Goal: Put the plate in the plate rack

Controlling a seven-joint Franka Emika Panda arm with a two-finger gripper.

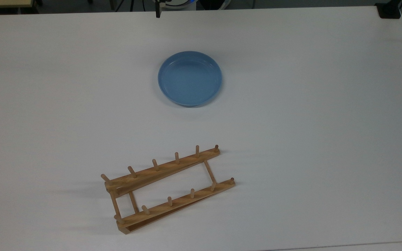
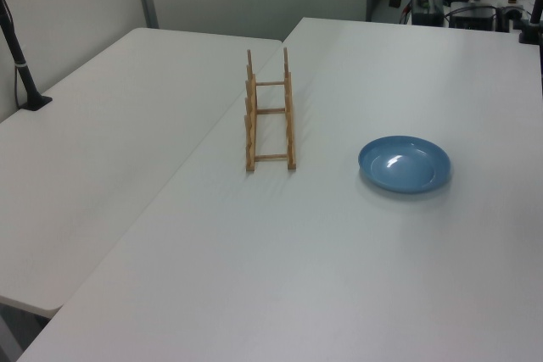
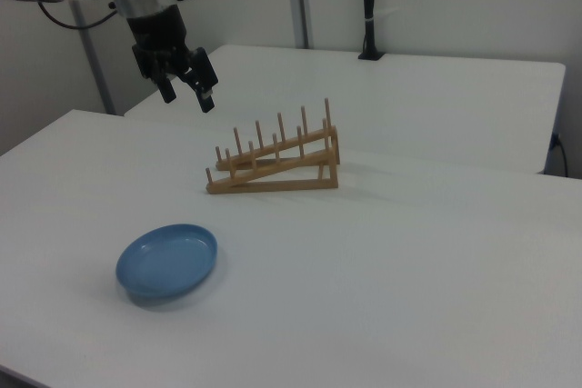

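Observation:
The light-blue plate (image 1: 190,78) (image 2: 405,164) (image 3: 167,263) lies flat on the white table, right side up and on its own. The wooden plate rack (image 1: 162,169) (image 2: 270,110) (image 3: 273,185) stands apart from it, pegs pointing up, with nothing in its slots. In the right view my gripper (image 3: 188,95) hangs open and empty in the air, well above the table. There it is up and to the left of the rack, and high above the plate.
A second white table (image 2: 102,116) butts against this one behind the rack. A black pole (image 2: 17,48) (image 3: 366,6) is clamped to that table's far side. A black clamp (image 1: 389,10) sits on a table corner. Bare tabletop (image 1: 309,122) surrounds both objects.

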